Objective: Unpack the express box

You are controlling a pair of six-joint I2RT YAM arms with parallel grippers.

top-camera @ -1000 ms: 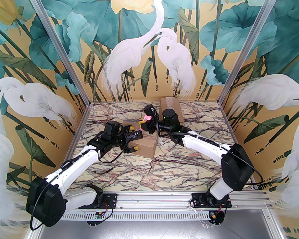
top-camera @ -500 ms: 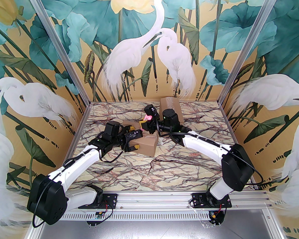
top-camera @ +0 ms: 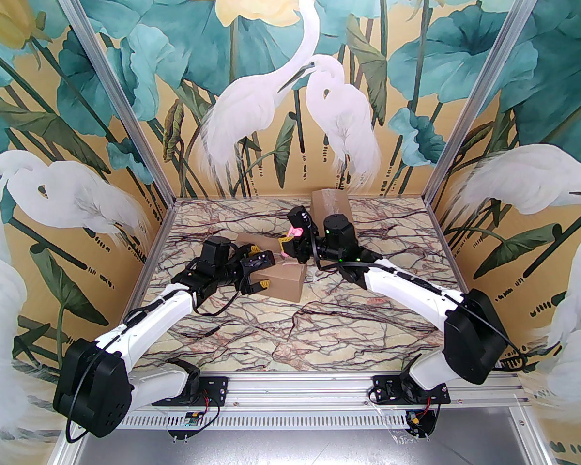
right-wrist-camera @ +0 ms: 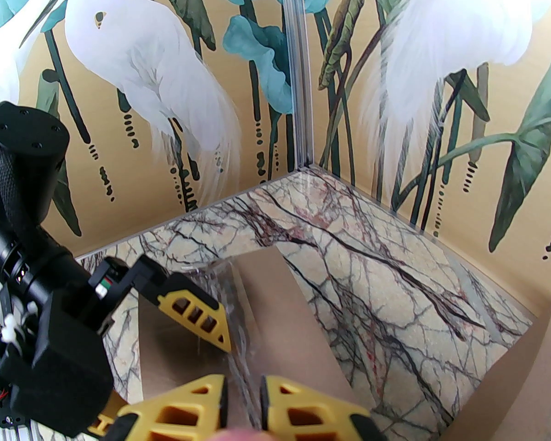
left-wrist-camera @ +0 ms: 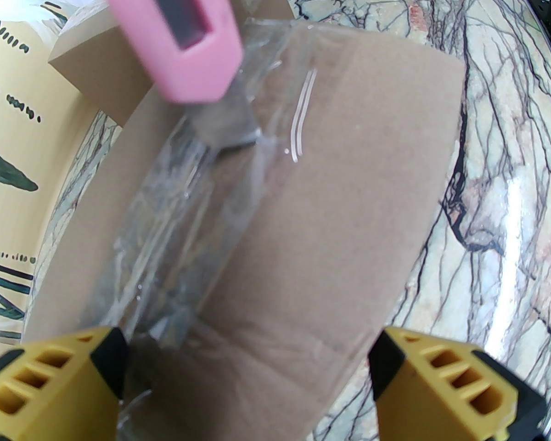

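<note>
Pink cutter (left-wrist-camera: 174,30), brown box (left-wrist-camera: 340,191), yellow fingertips (left-wrist-camera: 450,384), veined marble table (top-camera: 319,337).

I can read no text, label, brand or number anywhere. The cardboard box (left-wrist-camera: 330,228) in front of my left end effector (left-wrist-camera: 275,384) is plain brown, with clear tape (left-wrist-camera: 197,209) along its seam and no shipping label or print on the faces I see. The pink cutter (left-wrist-camera: 174,30) at the upper left of my left wrist view carries no legible marking. The second box (top-camera: 330,206) at the back of the counter (top-camera: 319,327) is likewise blank.
</note>
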